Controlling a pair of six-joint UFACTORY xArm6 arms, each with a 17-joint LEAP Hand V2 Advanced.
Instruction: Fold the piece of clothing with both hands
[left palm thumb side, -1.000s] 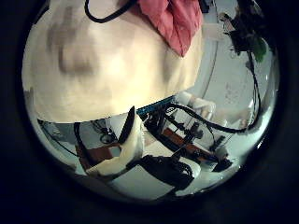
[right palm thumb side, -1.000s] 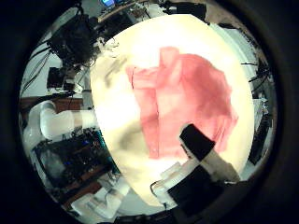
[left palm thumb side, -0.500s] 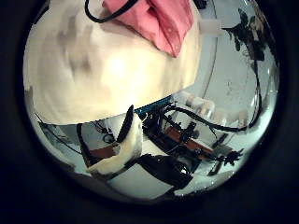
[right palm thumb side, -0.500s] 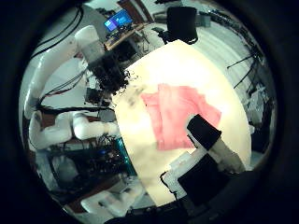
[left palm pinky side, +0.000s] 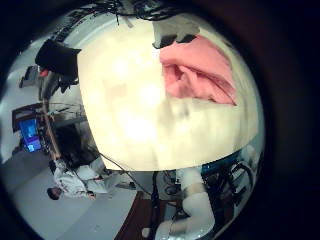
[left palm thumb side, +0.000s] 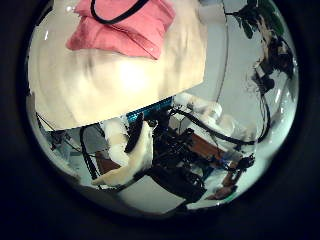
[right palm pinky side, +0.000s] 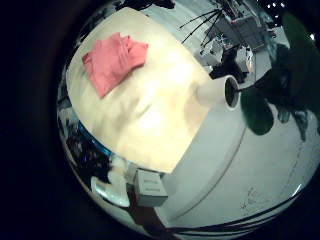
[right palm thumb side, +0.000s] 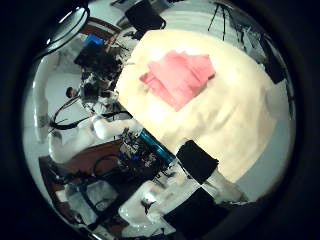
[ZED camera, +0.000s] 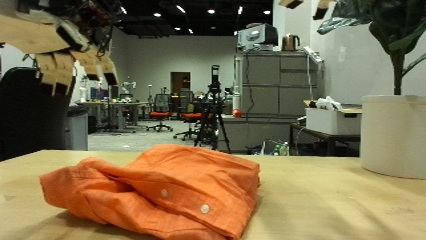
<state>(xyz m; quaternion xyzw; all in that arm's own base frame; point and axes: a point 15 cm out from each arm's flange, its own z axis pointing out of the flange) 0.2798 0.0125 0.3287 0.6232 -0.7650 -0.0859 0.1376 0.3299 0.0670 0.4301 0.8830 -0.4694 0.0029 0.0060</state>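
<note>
An orange shirt (ZED camera: 160, 195) lies folded in a loose bundle on the wooden table (ZED camera: 333, 200). The shirt lies on the table in the left little finger side palm view (left palm pinky side: 200, 72) and in the left thumb side palm view (left palm thumb side: 115, 28). My right hand (right palm thumb side: 200, 165) is also raised. The shirt looks small and far away on the table in its thumb side view (right palm thumb side: 178, 75) and in its little finger side view (right palm pinky side: 112, 60).
A white plant pot (ZED camera: 393, 135) stands on the table beside the shirt; it also shows in the right little finger side palm view (right palm pinky side: 218, 93). The table's edge (left palm thumb side: 150, 100) is near the left hand. Office furniture stands beyond the table.
In the right thumb side view the shirt was wider one second ago and is now a smaller, more distant bundle. Both palm cameras have moved up and away from it.
</note>
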